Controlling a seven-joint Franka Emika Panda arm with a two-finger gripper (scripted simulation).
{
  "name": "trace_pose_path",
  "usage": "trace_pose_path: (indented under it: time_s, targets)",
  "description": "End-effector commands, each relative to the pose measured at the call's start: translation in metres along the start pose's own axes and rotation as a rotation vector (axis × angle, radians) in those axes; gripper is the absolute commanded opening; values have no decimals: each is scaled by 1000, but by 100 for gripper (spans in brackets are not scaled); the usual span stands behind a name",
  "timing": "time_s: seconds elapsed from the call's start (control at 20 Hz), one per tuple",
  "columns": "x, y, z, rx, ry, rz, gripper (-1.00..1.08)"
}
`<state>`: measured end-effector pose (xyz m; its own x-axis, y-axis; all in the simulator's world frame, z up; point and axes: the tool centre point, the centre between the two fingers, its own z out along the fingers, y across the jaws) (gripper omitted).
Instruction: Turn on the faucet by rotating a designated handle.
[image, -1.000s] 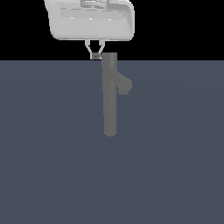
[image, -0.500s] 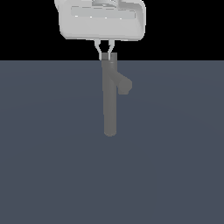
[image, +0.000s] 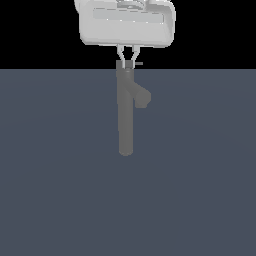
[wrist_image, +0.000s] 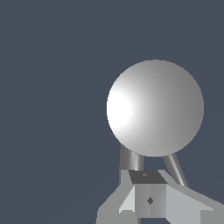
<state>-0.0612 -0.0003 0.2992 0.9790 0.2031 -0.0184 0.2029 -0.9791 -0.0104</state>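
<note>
Faucet (image: 125, 112) upright mid-desk, spout at 3 o'clock. Handle (image: 137, 63) a thin rigid rod off the top cap, likely light and slippery; best pushed near its free tip. Gripper (image: 128, 63) at the cap, fingers (image: 121, 54) closed, clamped on nothing visible.

- The white gripper (image: 128, 61) hangs at the top of the exterior view, pointing straight down.
- Its two thin fingers (image: 121, 54) converge toward their tips, their dark pads meeting.
</note>
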Motion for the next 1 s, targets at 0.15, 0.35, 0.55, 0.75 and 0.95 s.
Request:
trace_pose_path:
  time_s: [0.15, 0.35, 0.55, 0.75, 0.95]
  targets:
    - [4, 14, 0, 1, 0, 8, -100]
    - [16, 25, -1, -2, 4, 18, -100]
    - [28, 36, -1, -4, 8, 29, -100]
    - [39, 47, -2, -7, 12, 39, -100]
    - [50, 58, -3, -9, 17, 49, -100]
